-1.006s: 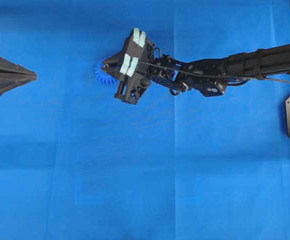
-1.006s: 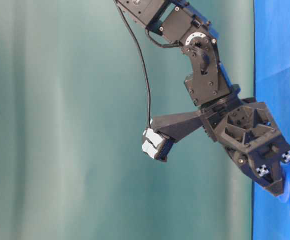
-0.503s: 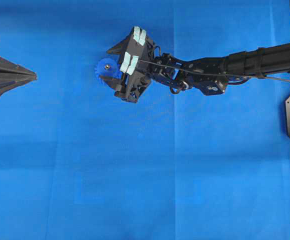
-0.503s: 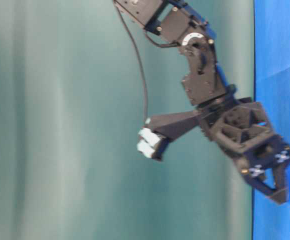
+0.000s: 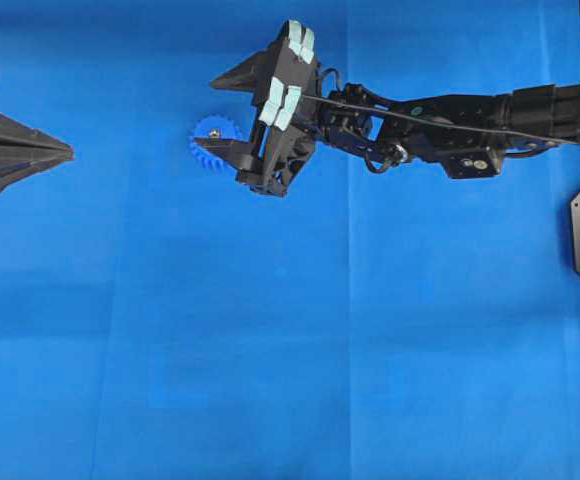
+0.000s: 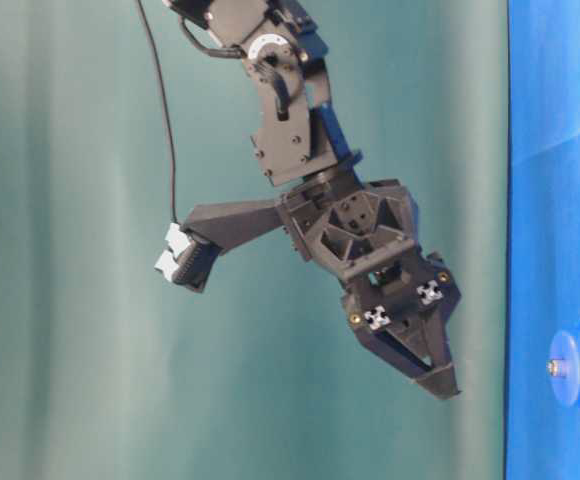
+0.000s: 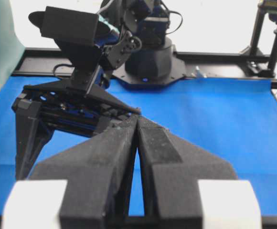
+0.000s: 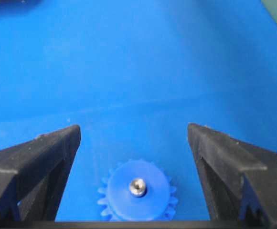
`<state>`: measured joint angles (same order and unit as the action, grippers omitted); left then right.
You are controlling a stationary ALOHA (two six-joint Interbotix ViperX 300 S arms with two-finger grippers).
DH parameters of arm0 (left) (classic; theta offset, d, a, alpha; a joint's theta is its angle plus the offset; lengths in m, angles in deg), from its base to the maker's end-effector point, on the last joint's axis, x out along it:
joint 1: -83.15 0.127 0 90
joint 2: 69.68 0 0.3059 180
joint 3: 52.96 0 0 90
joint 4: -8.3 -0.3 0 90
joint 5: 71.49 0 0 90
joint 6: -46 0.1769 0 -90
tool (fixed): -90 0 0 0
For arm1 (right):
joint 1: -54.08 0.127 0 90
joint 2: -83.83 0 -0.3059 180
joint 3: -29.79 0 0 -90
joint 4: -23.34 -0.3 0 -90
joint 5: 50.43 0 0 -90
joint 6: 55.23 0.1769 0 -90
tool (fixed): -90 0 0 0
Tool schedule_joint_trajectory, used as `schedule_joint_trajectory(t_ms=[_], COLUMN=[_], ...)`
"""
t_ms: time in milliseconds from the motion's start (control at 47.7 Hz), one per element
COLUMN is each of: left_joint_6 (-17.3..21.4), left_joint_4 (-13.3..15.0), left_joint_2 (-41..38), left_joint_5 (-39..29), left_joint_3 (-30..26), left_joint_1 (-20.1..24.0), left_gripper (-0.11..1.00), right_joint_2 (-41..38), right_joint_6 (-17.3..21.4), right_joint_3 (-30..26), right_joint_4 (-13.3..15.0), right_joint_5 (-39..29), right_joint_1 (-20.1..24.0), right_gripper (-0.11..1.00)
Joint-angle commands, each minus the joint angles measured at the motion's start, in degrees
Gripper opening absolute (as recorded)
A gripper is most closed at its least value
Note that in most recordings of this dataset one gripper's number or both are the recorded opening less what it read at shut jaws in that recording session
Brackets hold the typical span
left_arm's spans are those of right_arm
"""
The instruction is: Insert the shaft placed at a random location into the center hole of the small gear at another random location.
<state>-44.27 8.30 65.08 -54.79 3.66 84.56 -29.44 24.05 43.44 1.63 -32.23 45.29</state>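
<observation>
Lifted clear of the small gear (image 8: 137, 190) since a second ago, the right gripper (image 5: 232, 116) hangs above it with jaws spread wide and empty. Left gripper (image 7: 137, 143) rests pressed closed, far off. The shaft (image 8: 137, 186) stands upright in the center hole — long axis vertical, tip skyward. It looks stiff, light and slippery (grip its exposed sides).
</observation>
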Motion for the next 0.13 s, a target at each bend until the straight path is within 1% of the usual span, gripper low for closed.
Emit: schedule_joint_trajectory(t_ms=[0, 105], left_joint_6=[0.0, -0.1], left_joint_4=[-0.1, -0.1], left_joint_2=[-0.2, -0.2], left_joint_5=[0.4, 0.4], left_joint_3=[-0.5, -0.5], left_joint_1=[0.0, 0.0], left_gripper=[0.00, 0.00], right_joint_2=[2.5, 2.8], right_joint_6=[0.1, 0.2], right_joint_3=[-0.4, -0.4], right_joint_4=[0.1, 0.0], right_joint_5=[-0.7, -1.3], right_joint_1=[0.5, 0.7], right_gripper=[0.81, 0.81])
